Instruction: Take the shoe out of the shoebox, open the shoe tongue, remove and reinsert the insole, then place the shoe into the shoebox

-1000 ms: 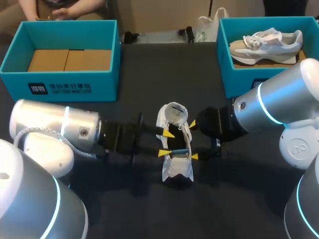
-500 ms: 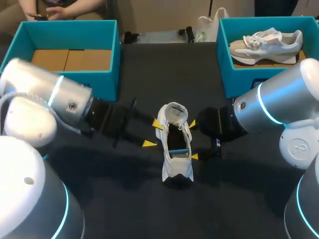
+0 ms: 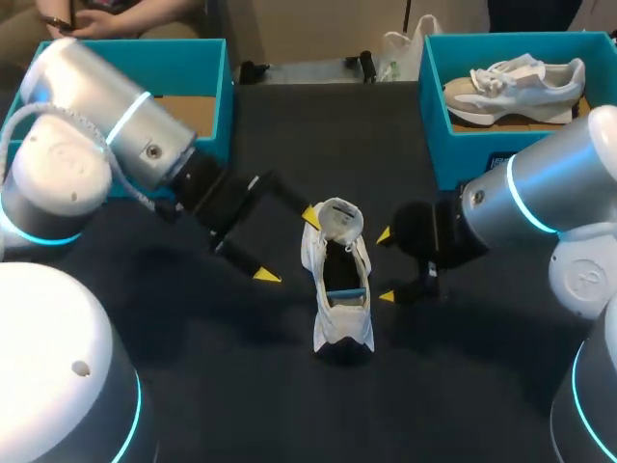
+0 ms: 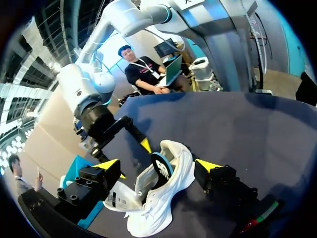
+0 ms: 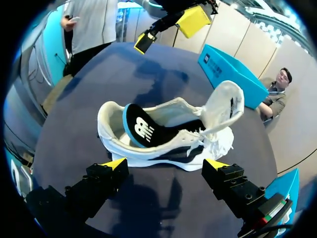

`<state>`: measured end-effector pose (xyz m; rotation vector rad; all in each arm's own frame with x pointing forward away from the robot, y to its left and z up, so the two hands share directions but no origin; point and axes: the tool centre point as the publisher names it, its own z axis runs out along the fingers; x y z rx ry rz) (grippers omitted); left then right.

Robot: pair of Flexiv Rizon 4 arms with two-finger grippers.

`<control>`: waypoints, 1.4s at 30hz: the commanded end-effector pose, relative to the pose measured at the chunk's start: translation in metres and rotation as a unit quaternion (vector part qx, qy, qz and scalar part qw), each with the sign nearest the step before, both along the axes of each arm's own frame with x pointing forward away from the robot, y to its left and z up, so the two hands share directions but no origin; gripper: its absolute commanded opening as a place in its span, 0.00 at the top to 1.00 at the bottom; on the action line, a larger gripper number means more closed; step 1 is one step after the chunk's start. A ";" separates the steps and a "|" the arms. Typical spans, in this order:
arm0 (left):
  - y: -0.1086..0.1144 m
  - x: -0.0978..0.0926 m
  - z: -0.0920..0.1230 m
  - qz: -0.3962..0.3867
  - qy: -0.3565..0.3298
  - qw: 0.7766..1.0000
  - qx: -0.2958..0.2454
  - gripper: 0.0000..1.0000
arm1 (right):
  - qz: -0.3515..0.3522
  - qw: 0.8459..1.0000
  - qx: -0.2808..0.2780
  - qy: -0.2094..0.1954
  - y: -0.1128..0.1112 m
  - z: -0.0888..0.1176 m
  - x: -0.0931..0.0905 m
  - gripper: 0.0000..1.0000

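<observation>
A white shoe [image 3: 339,318] stands upright mid-table, toe toward the back edge, with its tongue [image 3: 337,218] pulled up and back. A black insole with a teal edge [image 5: 141,130] sits inside it, its heel end curling up; it shows also in the left wrist view [image 4: 161,169]. My left gripper [image 3: 289,246] hangs open just left of the shoe, one tip close to the tongue, nothing held. At the shoe's right side my right gripper [image 3: 385,265] is open, its tips a little apart from the shoe [image 5: 168,144]. Each wrist view shows the shoe [image 4: 163,203] just ahead of its own fingers.
A teal shoebox [image 3: 116,159] with a cardboard floor stands at the back left, close behind my left arm. A second teal box [image 3: 439,145] at the back right holds another pale shoe [image 3: 516,87]. The dark table around the shoe is bare.
My left gripper has drawn out of the shoe's opening, swung back to the left and opened wide. The right gripper has eased slightly right. The shoe has stayed in place.
</observation>
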<state>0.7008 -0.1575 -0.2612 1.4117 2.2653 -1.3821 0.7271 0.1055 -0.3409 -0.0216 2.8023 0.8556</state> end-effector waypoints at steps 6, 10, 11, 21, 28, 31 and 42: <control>-0.002 0.004 0.001 -0.043 0.011 0.998 0.053 0.00 | -0.008 1.000 0.001 0.018 -0.045 0.036 0.000 0.00; -0.002 0.004 0.001 -0.043 0.011 0.998 0.053 0.00 | -0.025 0.999 -0.005 0.018 -0.069 0.060 -0.004 0.00; -0.002 0.004 0.001 -0.043 0.011 0.998 0.053 0.00 | -0.029 0.999 -0.002 0.022 -0.074 0.066 -0.005 0.00; -0.004 0.002 0.002 -0.037 0.008 0.997 0.070 0.00 | -0.052 0.996 -0.003 0.066 -0.117 0.108 -0.013 0.00; -0.009 0.001 0.012 -0.070 -0.025 0.986 0.150 0.00 | -0.055 0.996 0.000 0.073 -0.133 0.119 -0.013 0.00; -0.012 0.002 0.016 -0.068 -0.032 0.981 0.181 0.00 | -0.052 0.996 -0.001 0.074 -0.136 0.120 -0.014 0.00; -0.021 0.018 0.018 -0.122 -0.033 0.957 0.261 0.12 | -0.054 0.996 -0.003 0.073 -0.137 0.121 -0.013 0.00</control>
